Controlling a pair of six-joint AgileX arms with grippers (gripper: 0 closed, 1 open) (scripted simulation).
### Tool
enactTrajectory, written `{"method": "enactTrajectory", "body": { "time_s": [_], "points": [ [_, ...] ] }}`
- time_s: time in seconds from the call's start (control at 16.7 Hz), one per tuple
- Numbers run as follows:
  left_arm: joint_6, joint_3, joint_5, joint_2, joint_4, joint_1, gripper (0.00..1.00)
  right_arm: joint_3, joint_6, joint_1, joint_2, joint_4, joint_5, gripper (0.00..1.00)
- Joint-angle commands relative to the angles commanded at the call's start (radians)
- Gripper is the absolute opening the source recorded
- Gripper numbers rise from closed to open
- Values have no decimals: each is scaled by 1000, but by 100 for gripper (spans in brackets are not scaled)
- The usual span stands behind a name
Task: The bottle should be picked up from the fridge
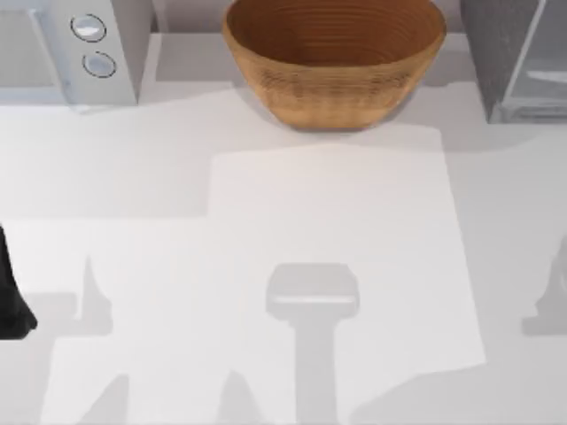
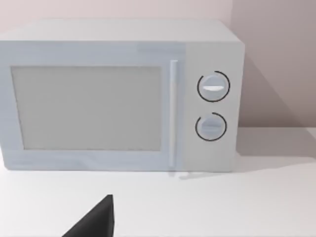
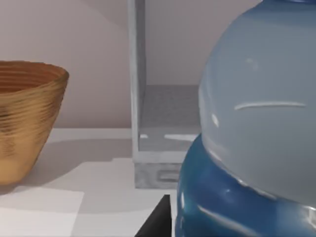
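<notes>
Wooden bowl point(image 1: 334, 57) stands right of white microwave point(image 1: 75, 49).

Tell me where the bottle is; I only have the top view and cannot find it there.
Observer: In the right wrist view the bottle looms close to the camera, in front of the fridge. The right arm is at the table's right edge.
Operator: Is the fridge open?
Observer: Yes, its compartment faces that camera, open, floor bare where visible.
Operator: What is the left arm at the left edge facing?
Observer: The white microwave, its door shut.
</notes>
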Motion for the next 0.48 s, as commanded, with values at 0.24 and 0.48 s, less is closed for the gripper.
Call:
{"method": "enactTrajectory", "body": {
  "time_s": [0.24,0.48],
  "points": [
    [0,0,0,0,0,0,100,-8,0,4,-18,-11,4,0],
    [0,0,0,0,0,0,100,-3,1,5,-4,1,5,0]
  ]
}}
